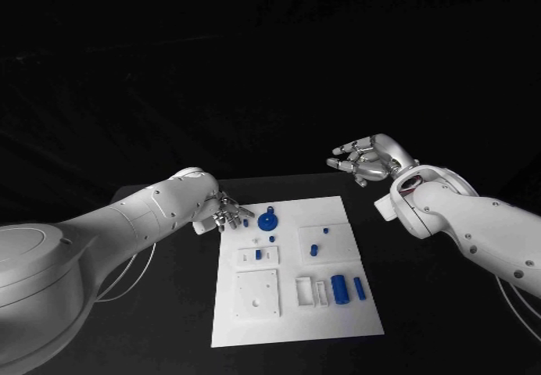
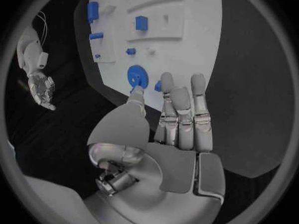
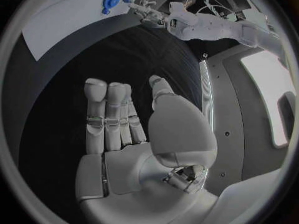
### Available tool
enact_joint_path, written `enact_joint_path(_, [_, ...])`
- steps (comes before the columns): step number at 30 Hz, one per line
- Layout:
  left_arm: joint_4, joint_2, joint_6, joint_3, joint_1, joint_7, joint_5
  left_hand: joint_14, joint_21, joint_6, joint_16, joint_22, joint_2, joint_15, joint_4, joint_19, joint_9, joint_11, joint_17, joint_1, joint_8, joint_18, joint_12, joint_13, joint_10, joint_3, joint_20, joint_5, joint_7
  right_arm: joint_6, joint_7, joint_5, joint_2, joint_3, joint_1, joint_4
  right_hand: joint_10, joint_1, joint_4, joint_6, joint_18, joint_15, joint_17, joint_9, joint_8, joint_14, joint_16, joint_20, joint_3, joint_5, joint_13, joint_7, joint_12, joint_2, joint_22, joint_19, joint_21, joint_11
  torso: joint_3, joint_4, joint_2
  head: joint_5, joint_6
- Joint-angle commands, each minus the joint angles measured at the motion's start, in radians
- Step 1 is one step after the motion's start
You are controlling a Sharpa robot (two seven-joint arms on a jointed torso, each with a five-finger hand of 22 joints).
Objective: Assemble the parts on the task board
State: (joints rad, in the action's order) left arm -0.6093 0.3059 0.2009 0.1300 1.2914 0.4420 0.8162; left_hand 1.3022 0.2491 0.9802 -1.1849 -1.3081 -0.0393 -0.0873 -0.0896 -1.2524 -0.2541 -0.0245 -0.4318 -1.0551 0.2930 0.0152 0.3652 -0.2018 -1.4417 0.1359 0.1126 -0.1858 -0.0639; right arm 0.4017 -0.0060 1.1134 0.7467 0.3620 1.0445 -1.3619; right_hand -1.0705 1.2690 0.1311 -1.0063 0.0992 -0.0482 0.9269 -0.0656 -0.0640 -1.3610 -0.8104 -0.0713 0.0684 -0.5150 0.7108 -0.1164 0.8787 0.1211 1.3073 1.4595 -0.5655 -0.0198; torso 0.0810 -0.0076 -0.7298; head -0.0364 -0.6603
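Note:
The white task board (image 1: 295, 312) lies in the middle of the black table. A round blue part (image 1: 268, 221) sits near its far left corner, with a small blue peg (image 1: 246, 222) beside it. My left hand (image 1: 231, 212) hovers at that corner. In the left wrist view its fingers (image 2: 182, 109) are straight and hold nothing, with their tips close to the round blue part (image 2: 138, 77) and the small blue peg (image 2: 158, 86). My right hand (image 1: 367, 158) is raised beyond the board's far right corner, fingers close together and empty (image 3: 124, 129).
More blue parts stand on the board: short pegs (image 1: 258, 255) (image 1: 314, 250) (image 1: 326, 230) and two cylinders (image 1: 338, 286) (image 1: 360, 287) near the right edge. A white square plate (image 1: 257, 294) and a white block (image 1: 310, 291) lie at the near side. Black table surrounds the board.

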Motion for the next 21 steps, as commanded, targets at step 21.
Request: enact_joint_path(21, [0.048, -0.031, 0.018, 0.003, -0.017, -0.038, -0.001, -0.006, -0.006, -0.018, -0.007, -0.017, -0.084, 0.004, 0.033, 0.0, 0.033, 0.003, 0.003, -0.04, 0.006, -0.003, 0.012, -0.001, 0.016, -0.015, -0.009, -0.008, -0.007, -0.009, 0.008, 0.003, -0.008, 0.001, 0.002, 0.0, -0.003, -0.003, 0.001, -0.002, 0.002, -0.004, -0.001, 0.001, 0.001, -0.001, -0.003, 0.0, -0.003, -0.005, -0.001, 0.001, 0.005, -0.006, 0.068, 0.007, -0.01, 0.004, 0.0004, -0.0005, -0.006, 0.001, 0.001])
